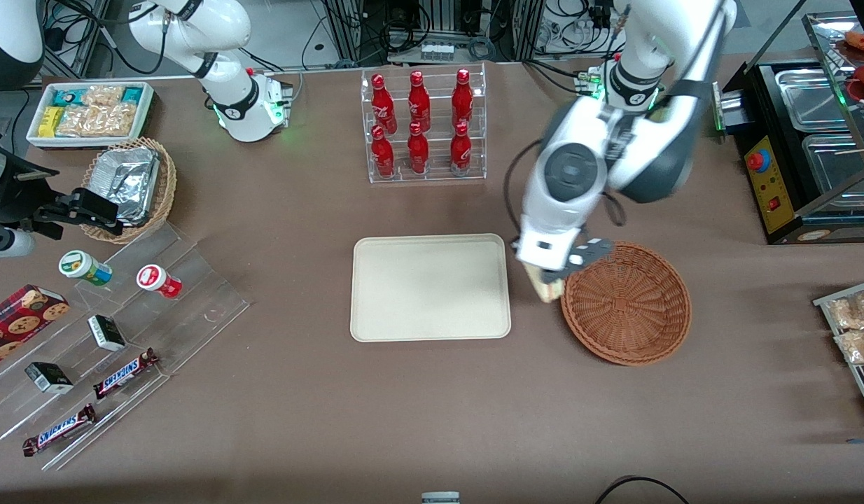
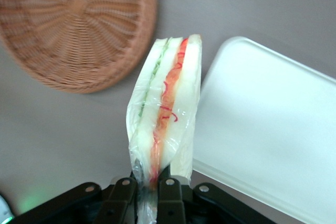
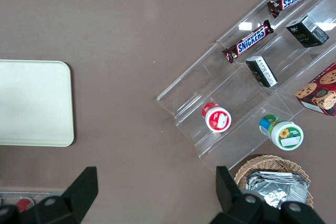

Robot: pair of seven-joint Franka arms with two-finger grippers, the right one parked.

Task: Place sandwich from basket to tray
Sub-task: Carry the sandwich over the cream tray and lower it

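My gripper [image 1: 548, 280] hangs above the table in the gap between the reddish-brown wicker basket [image 1: 626, 302] and the cream tray [image 1: 430, 287]. It is shut on the sandwich [image 2: 167, 113], a plastic-wrapped wedge of pale bread with red and green filling, pinched at its narrow end between the black fingers [image 2: 122, 195]. In the front view only the sandwich's pale tip [image 1: 548, 288] shows below the hand. The wrist view shows the basket [image 2: 79, 24] empty and a corner of the tray [image 2: 273, 129] beside the sandwich.
A clear rack of red bottles [image 1: 423, 126] stands farther from the front camera than the tray. A clear stepped stand [image 1: 117, 336] with snacks, a tan basket of foil containers [image 1: 131, 185] and a white bin [image 1: 89, 112] lie toward the parked arm's end. A black warmer [image 1: 803, 140] stands at the working arm's end.
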